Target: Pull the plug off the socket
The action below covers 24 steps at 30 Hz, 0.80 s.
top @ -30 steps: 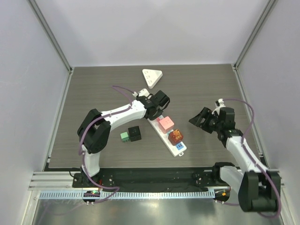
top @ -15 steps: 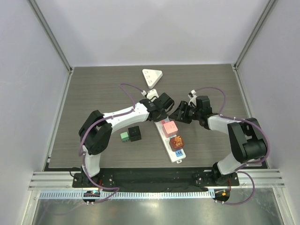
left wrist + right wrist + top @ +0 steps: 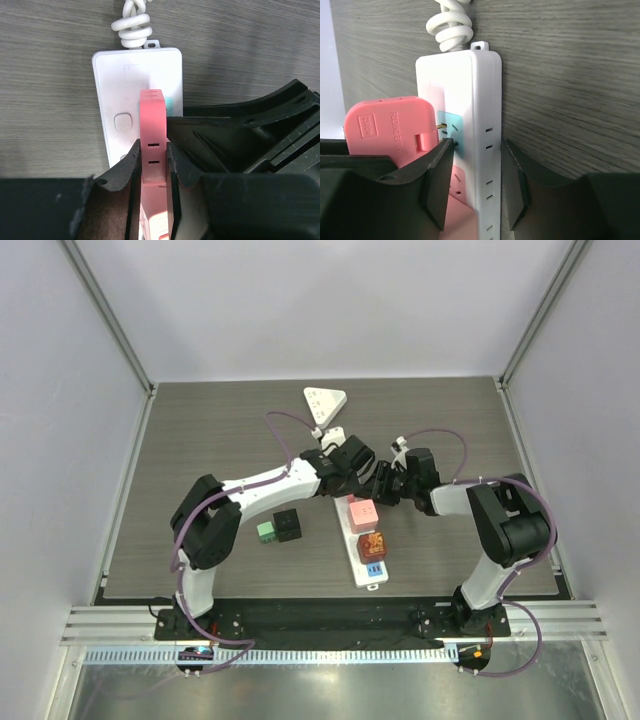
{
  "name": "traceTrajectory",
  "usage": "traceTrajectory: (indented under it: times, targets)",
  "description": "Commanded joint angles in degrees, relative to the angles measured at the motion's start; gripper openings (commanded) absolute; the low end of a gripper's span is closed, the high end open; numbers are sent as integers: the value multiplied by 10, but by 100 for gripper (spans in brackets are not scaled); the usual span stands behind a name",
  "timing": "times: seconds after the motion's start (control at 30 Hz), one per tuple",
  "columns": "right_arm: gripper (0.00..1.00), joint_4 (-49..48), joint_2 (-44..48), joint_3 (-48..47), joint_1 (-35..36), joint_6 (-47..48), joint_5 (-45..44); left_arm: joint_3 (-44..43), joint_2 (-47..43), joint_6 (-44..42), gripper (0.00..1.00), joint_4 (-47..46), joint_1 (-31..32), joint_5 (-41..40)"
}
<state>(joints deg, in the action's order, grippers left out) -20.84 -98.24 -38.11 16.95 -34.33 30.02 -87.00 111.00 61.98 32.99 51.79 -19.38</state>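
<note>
Grip on the left: left gripper (image 3: 151, 150) is pinching the pink plug (image 3: 151, 112) in a narrow hold, its dark pads (image 3: 131, 170) pressing flat on two opposite faces of the plug.
Grip on the right: right gripper (image 3: 477, 145) is straddling the power strip (image 3: 482, 90). One finger (image 3: 437, 175) is sitting over the socket face just beside the plug, and the other is reaching down along the strip's outer side. Both are hugging the casing closely, but I cannot tell whether they are squeezing it.
Plug: it is standing over the teal socket face (image 3: 454, 125) near the cord end of the strip. A brass pin (image 3: 440, 126) is showing in the gap, so the plug is sitting raised rather than flush.
Strip: it is lying around the middle of the table (image 3: 200, 440), running slantwise from the centre toward the near edge, with its coiled white cord (image 3: 131, 22) trailing off the far end.
Along the strip: a second pink block (image 3: 361, 512), an orange-red plug (image 3: 373, 545) and a flat blue socket face are sitting in a row toward the near end.
Left of the strip: a green block (image 3: 266, 531) and a black block (image 3: 288, 526) are resting side by side, toward the near-left corner.
Far edge: a white triangular adapter (image 3: 325, 402) is lying near the middle of it, well apart from the strip.
</note>
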Motion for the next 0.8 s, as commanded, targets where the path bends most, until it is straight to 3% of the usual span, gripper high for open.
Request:
traceTrajectory:
  times: [0.0,0.33,0.5,0.6,0.63,0.77]
  targets:
    - [47,53,-12,-7,13,35,-80,-39,-21,-34,0,-71,2,4]
    - [48,95,-16,-19,17,52,-131,-56,-53,-91,0,-68,0,-22]
    - [48,94,-18,-20,18,53,-128,-6,-116,-136,0,-47,-33,-24]
    - [48,90,-13,-18,18,52,-121,97,-173,-142,0,-75,-86,70]
    - [48,89,-12,-17,18,51,-121,121,-202,-142,0,-101,-118,134]
    - [48,86,-10,-16,18,51,-115,219,-251,-157,1,-140,-171,216]
